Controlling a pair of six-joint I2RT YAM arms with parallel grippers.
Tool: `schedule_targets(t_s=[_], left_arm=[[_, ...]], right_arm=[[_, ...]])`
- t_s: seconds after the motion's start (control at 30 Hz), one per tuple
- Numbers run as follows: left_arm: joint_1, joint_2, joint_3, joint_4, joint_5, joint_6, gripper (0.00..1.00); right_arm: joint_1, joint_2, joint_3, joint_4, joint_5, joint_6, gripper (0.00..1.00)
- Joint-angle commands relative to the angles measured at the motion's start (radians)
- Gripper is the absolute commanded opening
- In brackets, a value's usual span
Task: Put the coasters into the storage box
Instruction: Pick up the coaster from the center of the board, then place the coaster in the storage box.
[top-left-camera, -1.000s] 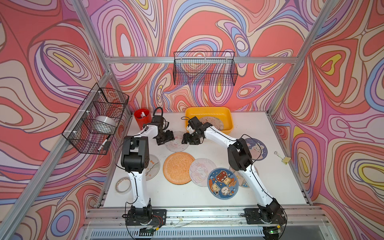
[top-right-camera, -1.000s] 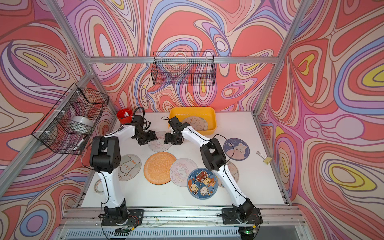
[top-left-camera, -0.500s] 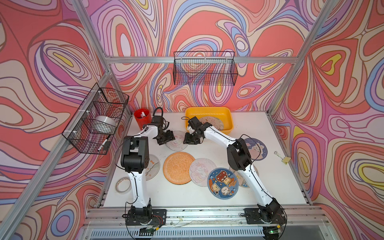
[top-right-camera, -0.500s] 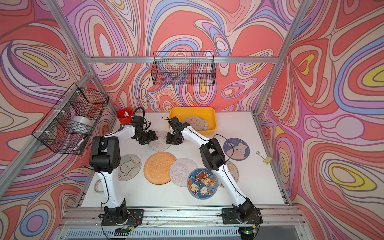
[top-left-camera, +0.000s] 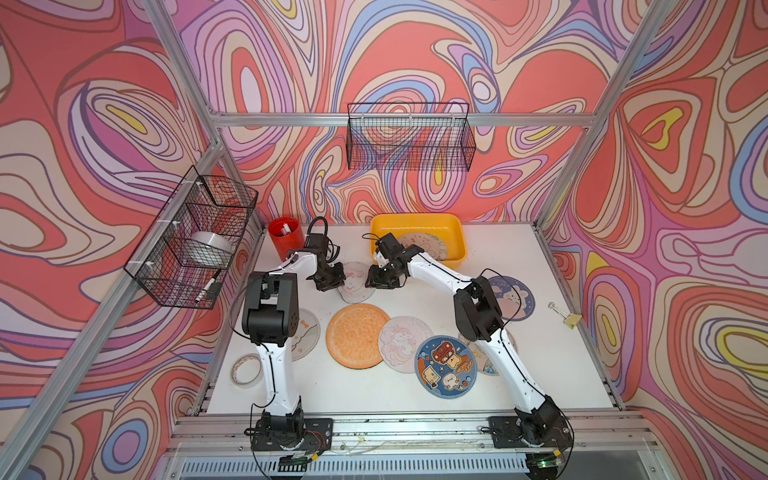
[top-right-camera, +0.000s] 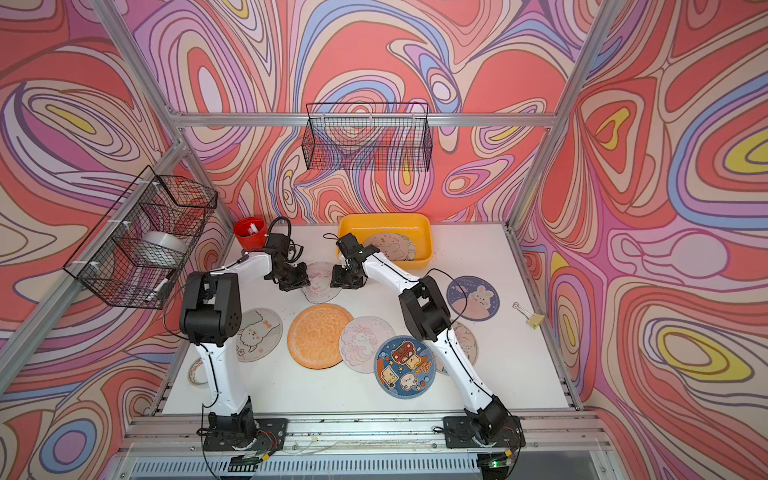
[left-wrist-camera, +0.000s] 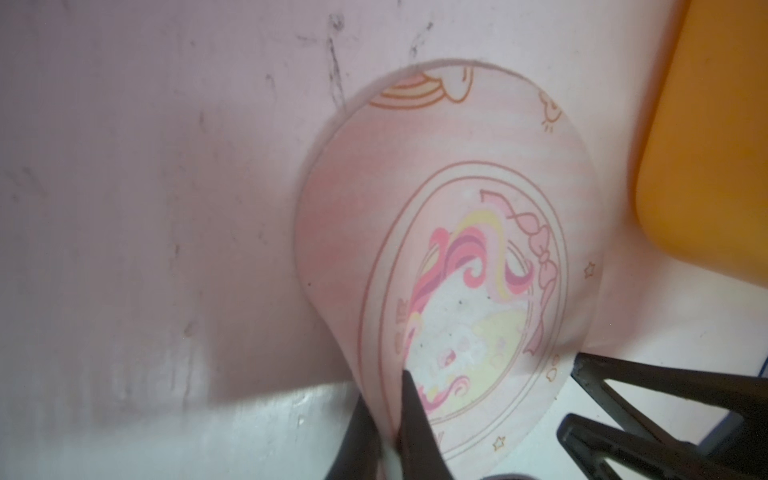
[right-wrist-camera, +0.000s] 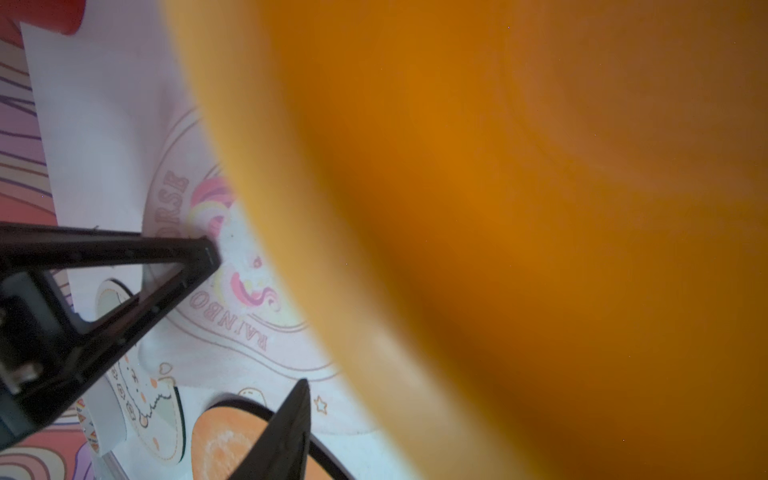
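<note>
The left gripper (left-wrist-camera: 392, 401) is pinched closed on the edge of the rainbow-horse coaster (left-wrist-camera: 449, 232), which lies on the table (top-left-camera: 374, 395) just beside the yellow storage box (top-left-camera: 415, 221). The right gripper (right-wrist-camera: 254, 320), jaws apart, hovers at the opposite edge. The step appears to be pick-up; next, lift it over the box rim. Both arms reach forward, wrists low.

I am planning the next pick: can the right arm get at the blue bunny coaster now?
Probably yes. The blue bunny coaster lies flat, uncovered, beside that arm's elbow, and the right gripper is open, holding nothing. The arm must fold back, though.
</note>
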Motion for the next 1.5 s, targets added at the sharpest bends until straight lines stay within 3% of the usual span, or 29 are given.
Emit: schedule_targets(t_s=[0.0, 0.3, 0.6, 1.13, 1.47], left_arm=[[0.006, -0.053, 0.004, -0.042, -0.010, 0.005, 0.00], [0.007, -0.177, 0.040, -0.077, 0.019, 0.034, 0.00], [-0.012, -0.222, 0.134, -0.080, 0.107, 0.036, 0.00], [-0.138, -0.143, 0.323, 0.062, 0.199, -0.059, 0.00], [-0.208, 0.020, 0.450, 0.156, 0.225, -0.090, 0.00]], right_arm=[[0.009, -0.031, -0.053, 0.012, -0.003, -0.017, 0.52], [-0.017, -0.211, -0.246, 0.065, -0.038, -0.073, 0.72], [-0.057, -0.384, -0.426, 0.105, -0.059, -0.087, 0.85], [-0.146, -0.581, -0.587, 0.096, -0.048, -0.112, 0.88], [-0.203, -0.669, -0.662, 0.091, -0.045, -0.128, 0.89]])
